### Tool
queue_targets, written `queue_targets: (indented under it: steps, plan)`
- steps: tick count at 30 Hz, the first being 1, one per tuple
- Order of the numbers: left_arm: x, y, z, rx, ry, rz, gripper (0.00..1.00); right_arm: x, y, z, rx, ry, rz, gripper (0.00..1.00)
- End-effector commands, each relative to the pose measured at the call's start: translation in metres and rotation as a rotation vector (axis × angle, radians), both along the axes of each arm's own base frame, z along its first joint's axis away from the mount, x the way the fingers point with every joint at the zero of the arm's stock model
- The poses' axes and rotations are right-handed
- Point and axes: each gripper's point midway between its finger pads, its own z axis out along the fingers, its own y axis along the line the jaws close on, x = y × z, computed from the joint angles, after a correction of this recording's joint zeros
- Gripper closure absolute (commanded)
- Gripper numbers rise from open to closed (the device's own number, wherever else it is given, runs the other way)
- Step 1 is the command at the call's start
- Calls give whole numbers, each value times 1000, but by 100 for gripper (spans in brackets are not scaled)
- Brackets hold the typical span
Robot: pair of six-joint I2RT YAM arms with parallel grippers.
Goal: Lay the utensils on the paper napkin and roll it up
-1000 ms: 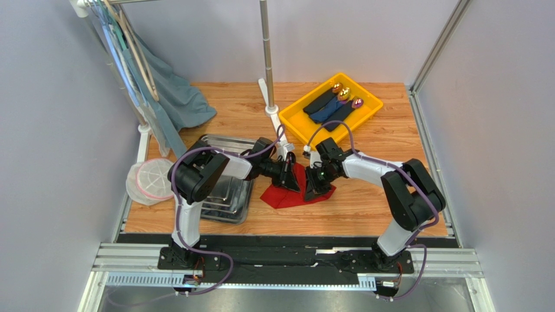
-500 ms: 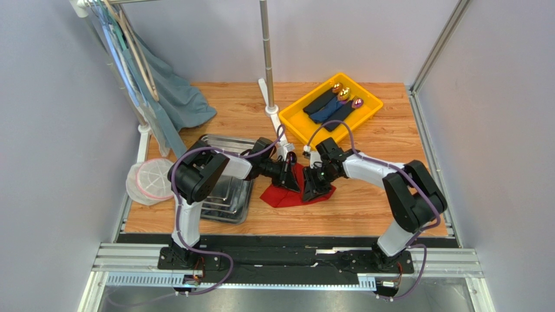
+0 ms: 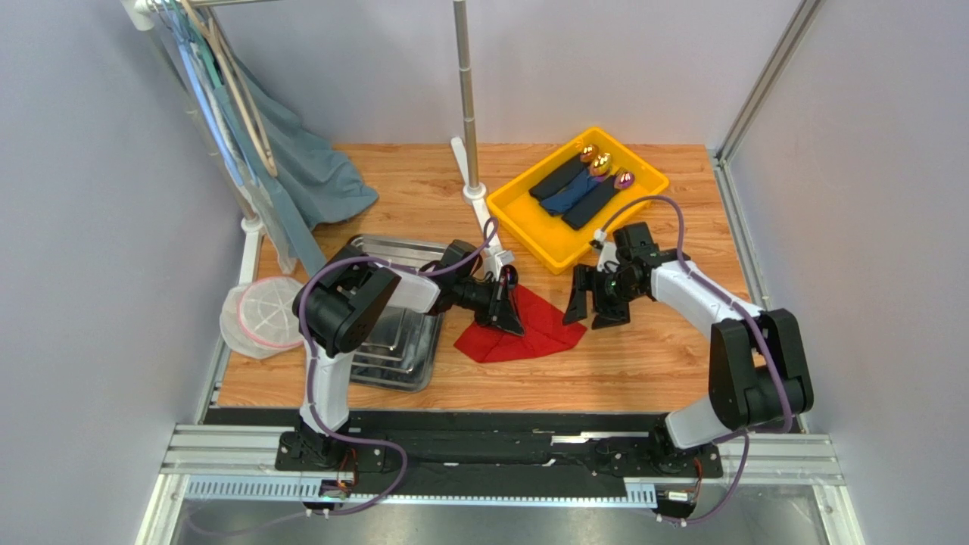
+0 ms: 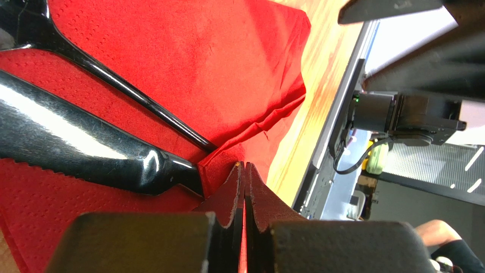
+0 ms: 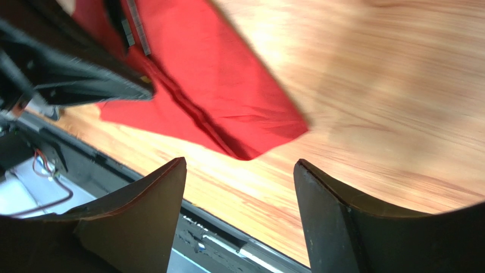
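I have the left gripper (image 4: 245, 170) clenched on a raised fold at the edge of the bright red square paper napkin (image 3: 535, 332), which lies flat on the wood-grain table (image 3: 648, 352) between the two arms. The slim black metal utensils (image 4: 85, 145) lie on the napkin just behind that pinch. I count at least two handles from the left wrist view, but there may be a third out of frame.

The right gripper (image 3: 594, 307) hangs released, jaws wide apart, just beside the napkin's right corner and above bare wood, touching nothing.

I judge the step in hand to be starting the roll. To do it well, I would bring the right gripper in low to take the same edge further along, so the fold lifts evenly. Then I would carry both ends over the handles together. The paper is thin, so I would pull gently and stay close to the table, or the utensils may slide out.
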Motion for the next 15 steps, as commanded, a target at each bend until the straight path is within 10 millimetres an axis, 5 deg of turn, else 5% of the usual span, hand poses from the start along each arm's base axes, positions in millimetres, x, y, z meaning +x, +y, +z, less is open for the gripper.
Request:
queue_targets:
  steps: [1, 10, 15]
  plan:
    - [9, 4, -9, 32, -34, 16, 100, 2, -12, -13, -45, 31, -35, 30]
    - [10, 4, -8, 31, -34, 17, 100, 6, -4, -39, -15, 125, -53, 32]
    - [9, 4, -9, 33, -31, 17, 100, 5, 19, -30, 132, 145, -51, 38]
